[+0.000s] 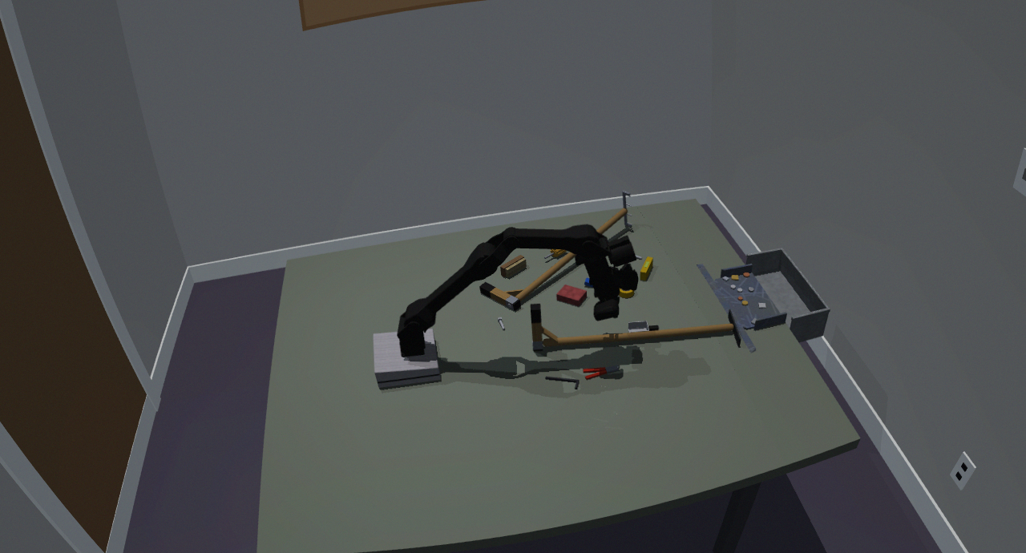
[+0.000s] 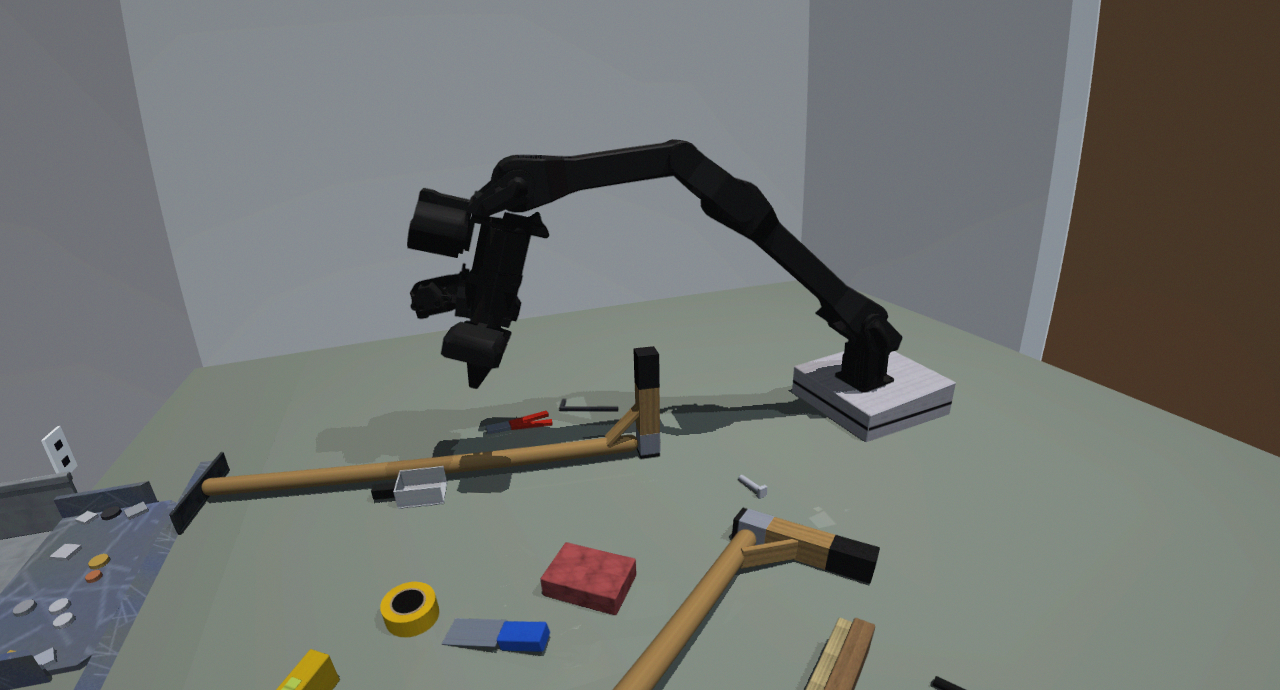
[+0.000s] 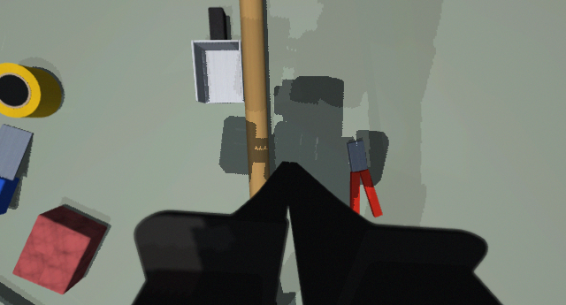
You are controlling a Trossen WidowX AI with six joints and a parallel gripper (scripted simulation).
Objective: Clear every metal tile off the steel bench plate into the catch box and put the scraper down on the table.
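The long scraper (image 1: 667,333) (image 2: 313,478) (image 3: 253,53) lies on the table, its upright grip at the end nearer the arm's base and its dark blade at the near edge of the steel bench plate (image 1: 725,292) (image 2: 98,610). Several metal tiles, such as a white tile (image 1: 761,305) (image 2: 66,551) and an orange tile (image 1: 745,302) (image 2: 98,561), lie scattered on the plate. The grey catch box (image 1: 809,326) (image 2: 31,510) stands at the plate's far end. My gripper (image 2: 475,384) (image 3: 288,169) is shut and empty, above the table near the scraper's handle. In the top view its fingertips are hidden.
A white pan (image 1: 637,326) (image 2: 420,489) (image 3: 223,75) touches or nearly touches the scraper's handle. Red-handled pliers (image 1: 596,371) (image 2: 529,421) (image 3: 366,186) lie on its other side. A red block (image 1: 571,295) (image 2: 588,577) (image 3: 55,252), yellow tape (image 2: 409,621) (image 3: 35,93) and a rake (image 1: 548,279) (image 2: 693,610) also lie around.
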